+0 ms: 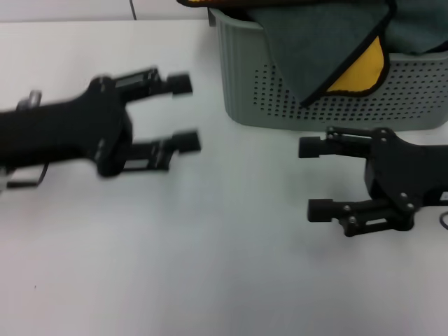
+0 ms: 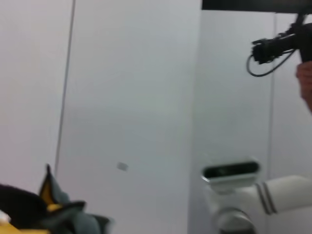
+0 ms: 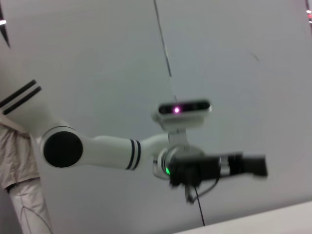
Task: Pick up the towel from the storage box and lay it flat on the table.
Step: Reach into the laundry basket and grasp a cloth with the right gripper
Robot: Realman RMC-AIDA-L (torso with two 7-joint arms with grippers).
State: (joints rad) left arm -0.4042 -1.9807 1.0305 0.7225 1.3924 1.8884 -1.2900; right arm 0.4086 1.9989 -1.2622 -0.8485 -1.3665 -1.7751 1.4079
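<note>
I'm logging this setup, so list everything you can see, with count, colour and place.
towel: one, dark grey-green with black edging and yellow reverse, draped over the front rim of the storage box, a corner hanging down outside.
storage box: one, pale grey-green, perforated, at the far right of the table.
table: one, white, under everything.
left tool: one, black, open, over the table left of the box.
right tool: one, black, open, over the table in front of the box.
</note>
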